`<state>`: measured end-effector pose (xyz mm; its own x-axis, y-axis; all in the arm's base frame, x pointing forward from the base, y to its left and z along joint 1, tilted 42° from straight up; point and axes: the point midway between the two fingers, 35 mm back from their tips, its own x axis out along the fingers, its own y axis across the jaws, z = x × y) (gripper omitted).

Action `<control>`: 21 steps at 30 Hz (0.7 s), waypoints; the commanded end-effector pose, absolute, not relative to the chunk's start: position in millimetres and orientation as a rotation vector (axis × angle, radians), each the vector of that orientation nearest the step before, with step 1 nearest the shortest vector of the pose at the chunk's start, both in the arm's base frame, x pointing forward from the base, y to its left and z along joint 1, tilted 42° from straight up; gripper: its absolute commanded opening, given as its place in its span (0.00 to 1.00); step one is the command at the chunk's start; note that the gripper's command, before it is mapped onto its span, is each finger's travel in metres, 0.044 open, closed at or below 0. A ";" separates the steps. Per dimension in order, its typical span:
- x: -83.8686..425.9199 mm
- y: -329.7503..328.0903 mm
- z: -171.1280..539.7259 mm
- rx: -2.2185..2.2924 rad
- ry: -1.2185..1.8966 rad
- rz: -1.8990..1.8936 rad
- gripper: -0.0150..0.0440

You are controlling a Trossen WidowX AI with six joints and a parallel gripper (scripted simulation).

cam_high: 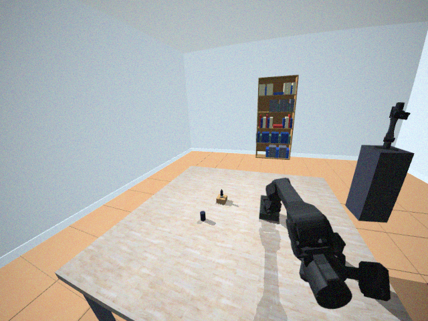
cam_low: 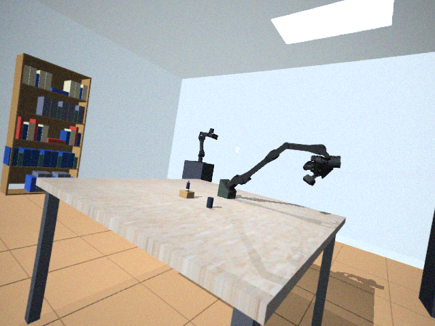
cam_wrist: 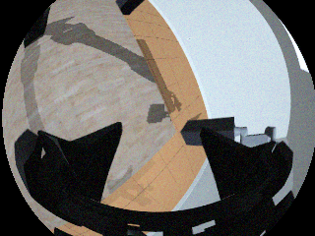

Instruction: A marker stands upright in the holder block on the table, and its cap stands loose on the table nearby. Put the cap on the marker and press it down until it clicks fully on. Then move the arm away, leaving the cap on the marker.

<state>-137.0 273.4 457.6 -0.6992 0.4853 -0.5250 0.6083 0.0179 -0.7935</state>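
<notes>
The marker (cam_high: 221,192) (cam_low: 187,186) stands upright in the tan holder block (cam_high: 221,200) (cam_low: 184,193), with its dark narrow upper end bare. The dark blue cylindrical cap (cam_high: 202,216) (cam_low: 209,202) stands on the table (cam_high: 166,262) (cam_low: 147,210), apart from the block and nearer to the top view. My gripper (cam_wrist: 162,129) is open with nothing between its fingers. It is high above the table and far from the cap and marker, on the near right side in the top view. The wrist view shows neither the cap nor the marker.
The arm (cam_high: 305,221) (cam_low: 266,161) reaches from its base (cam_high: 269,210) (cam_low: 225,189) on the table towards the top camera. A second arm stands on a dark pedestal (cam_high: 378,182) (cam_low: 197,170) beyond the table. A bookcase (cam_high: 257,117) (cam_low: 15,105) stands by the wall.
</notes>
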 end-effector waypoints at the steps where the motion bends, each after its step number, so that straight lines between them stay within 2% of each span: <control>1: -135.4 275.0 457.0 1.180 2.159 -1.789 0.89; 5: -99.4 304.0 441.0 1.383 2.001 -2.002 0.71; 6: -87.5 311.5 435.4 1.435 1.933 -2.085 0.69; 13: 12.0 347.8 395.1 1.801 1.360 -2.667 0.69; 21: 138.3 341.5 344.2 2.085 0.446 -3.256 0.69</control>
<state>86.6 352.1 365.5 -0.3103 0.6752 -0.6692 -0.2238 -0.7360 -0.6389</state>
